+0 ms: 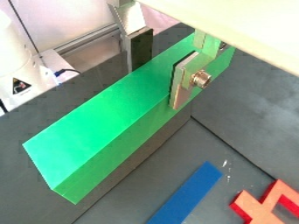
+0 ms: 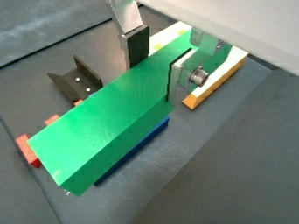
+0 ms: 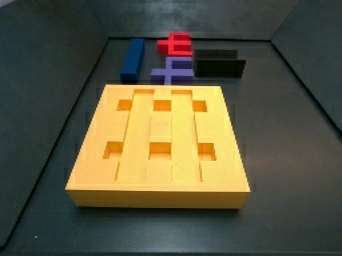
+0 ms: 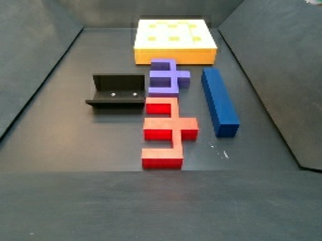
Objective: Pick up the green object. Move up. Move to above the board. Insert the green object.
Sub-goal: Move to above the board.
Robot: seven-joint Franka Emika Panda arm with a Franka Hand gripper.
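In both wrist views the pincer (image 1: 163, 63) is clamped on the green object (image 2: 111, 129), silver fingers (image 2: 181, 79) pressing its sides, lifted above the dark floor.

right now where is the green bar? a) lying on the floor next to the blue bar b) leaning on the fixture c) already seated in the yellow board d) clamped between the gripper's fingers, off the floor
d: in both wrist views the green object sits between the silver fingers of the gripper, above the dark floor, and neither side view shows it on the floor or in the board.
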